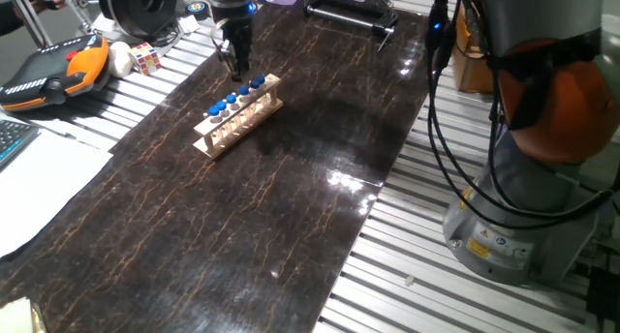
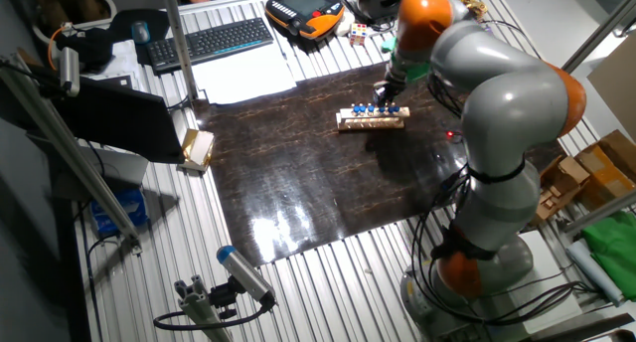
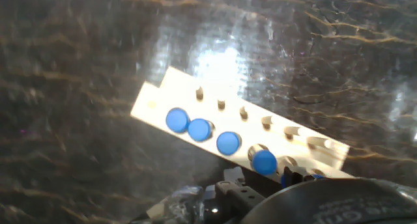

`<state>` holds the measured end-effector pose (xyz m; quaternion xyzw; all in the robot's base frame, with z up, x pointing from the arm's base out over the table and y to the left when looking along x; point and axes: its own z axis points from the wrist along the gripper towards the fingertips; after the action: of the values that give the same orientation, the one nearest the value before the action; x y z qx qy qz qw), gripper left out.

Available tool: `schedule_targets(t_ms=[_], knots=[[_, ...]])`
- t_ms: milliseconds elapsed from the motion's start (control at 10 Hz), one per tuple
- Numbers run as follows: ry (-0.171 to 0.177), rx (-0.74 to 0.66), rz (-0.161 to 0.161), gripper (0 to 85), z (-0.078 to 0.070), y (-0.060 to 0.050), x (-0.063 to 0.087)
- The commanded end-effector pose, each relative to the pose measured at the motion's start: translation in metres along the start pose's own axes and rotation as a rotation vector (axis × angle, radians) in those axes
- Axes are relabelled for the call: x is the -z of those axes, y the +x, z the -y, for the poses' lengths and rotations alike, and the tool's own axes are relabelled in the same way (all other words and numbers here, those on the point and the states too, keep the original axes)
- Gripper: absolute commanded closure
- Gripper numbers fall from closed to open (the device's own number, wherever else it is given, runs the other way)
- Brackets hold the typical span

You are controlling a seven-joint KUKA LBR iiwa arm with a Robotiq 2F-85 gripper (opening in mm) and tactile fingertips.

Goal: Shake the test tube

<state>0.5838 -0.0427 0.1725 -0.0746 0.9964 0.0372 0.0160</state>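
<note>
Gripper positioned above rack end

The gripper [image 1: 235, 64] hangs just above the end test tube [image 1: 259, 82] in the wooden rack [image 1: 238, 117], apparently aligned for extraction; the fingers are partly open.

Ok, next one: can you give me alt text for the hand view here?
Looking straight down from the hand camera, a light wooden rack lies diagonally on a dark marbled tabletop, holding test tubes with round bright-blue caps; four caps show clearly. The gripper body fills the bottom edge, dark and blurred, and bright glare reflects off the table just above the rack.
</note>
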Motion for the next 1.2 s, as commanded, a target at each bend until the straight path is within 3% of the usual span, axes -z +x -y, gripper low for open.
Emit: schedule_targets(t_ms=[0, 200, 400, 600, 1000, 1100], knots=[[0.03, -1.043, 0.072, 45.3, 0.001, -0.001, -0.001], [0.031, -1.194, 0.074, 45.7, -0.004, -0.005, 0.003], [0.047, -1.415, 0.152, 46.0, -0.015, -0.011, 0.007], [0.059, -1.555, 0.188, 46.3, -0.019, -0.013, 0.008], [0.131, -1.73, 0.281, 46.7, -0.02, -0.014, 0.006], [0.136, -1.742, 0.286, 46.3, -0.021, -0.014, 0.007]])
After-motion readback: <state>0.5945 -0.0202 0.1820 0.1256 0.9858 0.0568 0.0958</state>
